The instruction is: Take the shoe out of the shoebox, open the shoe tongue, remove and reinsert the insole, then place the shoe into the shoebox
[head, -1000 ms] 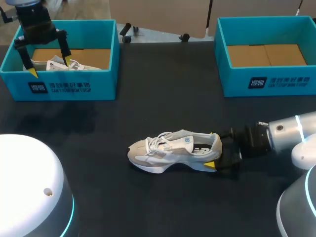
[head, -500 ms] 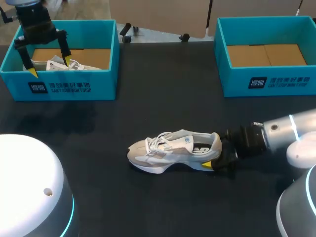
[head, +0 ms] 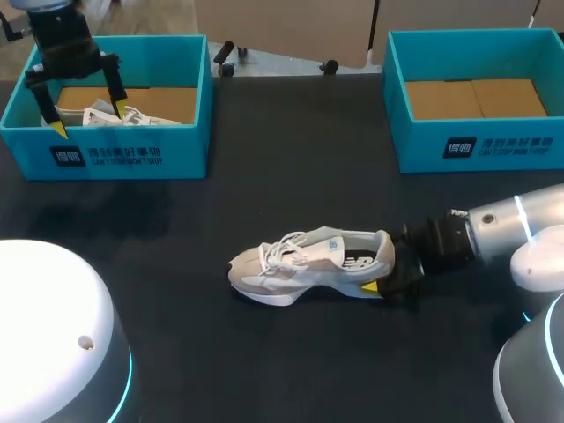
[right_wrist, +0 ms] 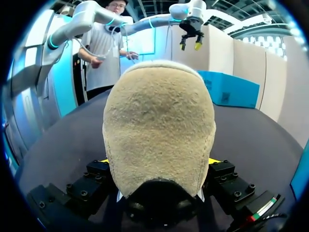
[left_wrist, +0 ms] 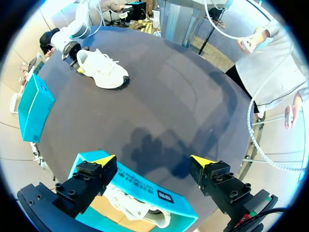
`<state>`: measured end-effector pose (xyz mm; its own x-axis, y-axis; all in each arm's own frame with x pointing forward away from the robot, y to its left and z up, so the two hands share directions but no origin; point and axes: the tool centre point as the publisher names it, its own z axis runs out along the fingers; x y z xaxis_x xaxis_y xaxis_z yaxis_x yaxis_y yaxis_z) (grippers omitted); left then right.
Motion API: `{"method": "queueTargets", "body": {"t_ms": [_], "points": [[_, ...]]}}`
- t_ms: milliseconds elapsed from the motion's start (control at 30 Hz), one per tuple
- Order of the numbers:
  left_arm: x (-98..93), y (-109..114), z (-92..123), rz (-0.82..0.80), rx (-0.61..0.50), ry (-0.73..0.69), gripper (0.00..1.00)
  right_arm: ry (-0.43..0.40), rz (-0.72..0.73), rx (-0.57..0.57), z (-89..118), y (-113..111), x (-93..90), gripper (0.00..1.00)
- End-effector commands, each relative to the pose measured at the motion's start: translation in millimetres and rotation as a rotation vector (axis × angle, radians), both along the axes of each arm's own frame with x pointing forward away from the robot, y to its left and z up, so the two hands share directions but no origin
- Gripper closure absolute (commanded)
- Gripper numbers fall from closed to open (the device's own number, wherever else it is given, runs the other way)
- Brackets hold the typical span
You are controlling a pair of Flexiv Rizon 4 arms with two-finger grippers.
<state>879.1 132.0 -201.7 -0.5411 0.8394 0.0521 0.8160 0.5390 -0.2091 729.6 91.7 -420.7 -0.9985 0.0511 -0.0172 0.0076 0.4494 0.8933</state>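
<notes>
Your right pincer (head: 384, 267) has closed in, clamped on the heel of the shoe (head: 304, 264). Its toe points straight away, toward your left side. Your left pincer (head: 87, 121) hangs spread, well apart.

The left box (head: 119, 157), at the far left corner of the table (head: 291, 132), carries a dark square logo and two lines of dark print on its front wall. The right box (head: 493, 145), at the far right corner, carries the same. The shoe (head: 308, 264) bears a tongue logo. All are too small to read surely.
</notes>
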Motion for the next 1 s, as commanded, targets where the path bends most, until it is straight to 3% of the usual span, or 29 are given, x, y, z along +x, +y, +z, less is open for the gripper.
{"method": "queueTargets", "body": {"t_ms": [33, 1000], "points": [[0.0, 0.1, -0.5, -0.001, 0.001, -0.001, 0.00, 0.001, -0.005, -0.002, -2.0, -0.9, -1.8, 1.00], [0.0, 0.1, -0.5, -0.001, 0.001, -0.001, 0.00, 0.001, -0.002, 0.017, -3.6, 0.6, -0.9, 1.00]]}}
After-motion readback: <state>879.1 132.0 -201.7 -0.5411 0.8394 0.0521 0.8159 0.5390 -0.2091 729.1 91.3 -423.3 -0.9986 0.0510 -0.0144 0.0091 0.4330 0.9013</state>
